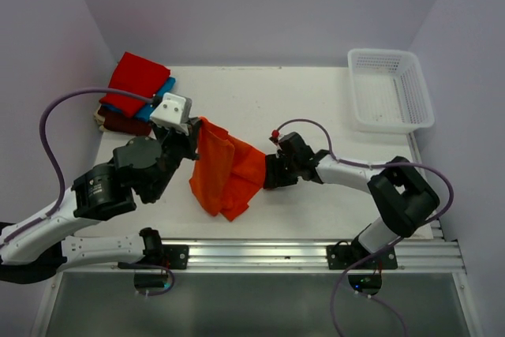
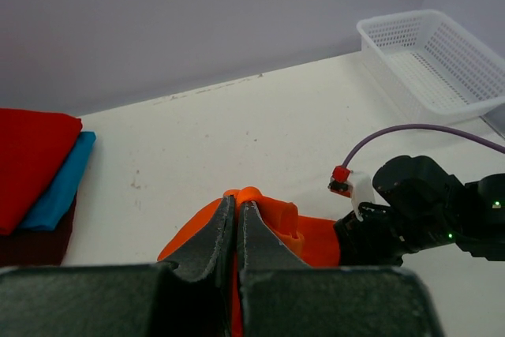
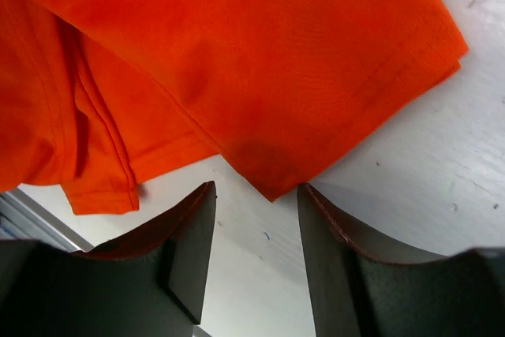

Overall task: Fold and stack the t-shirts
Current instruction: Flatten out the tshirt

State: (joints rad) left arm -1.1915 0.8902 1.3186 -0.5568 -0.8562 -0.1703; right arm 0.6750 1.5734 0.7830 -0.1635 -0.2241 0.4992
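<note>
The bright orange t-shirt [image 1: 225, 170] hangs bunched in the middle of the table, lifted at its upper left corner. My left gripper [image 1: 196, 125] is shut on that corner; the wrist view shows cloth [image 2: 316, 234] pinched between the fingers [image 2: 260, 234]. My right gripper [image 1: 267, 177] is open at the shirt's right edge, low over the table, with a hem corner [image 3: 272, 183] lying just ahead of the gap between its jaws. A folded stack sits at the far left: red t-shirt [image 1: 136, 80] on top, turquoise-blue t-shirt [image 1: 160, 96] under it, dark maroon t-shirt [image 1: 125, 122] at the bottom.
A white plastic mesh basket [image 1: 390, 88] stands at the far right corner, also in the left wrist view [image 2: 434, 61]. The white table [image 1: 316, 108] is walled by lilac panels. An aluminium rail [image 1: 260, 254] runs along the near edge.
</note>
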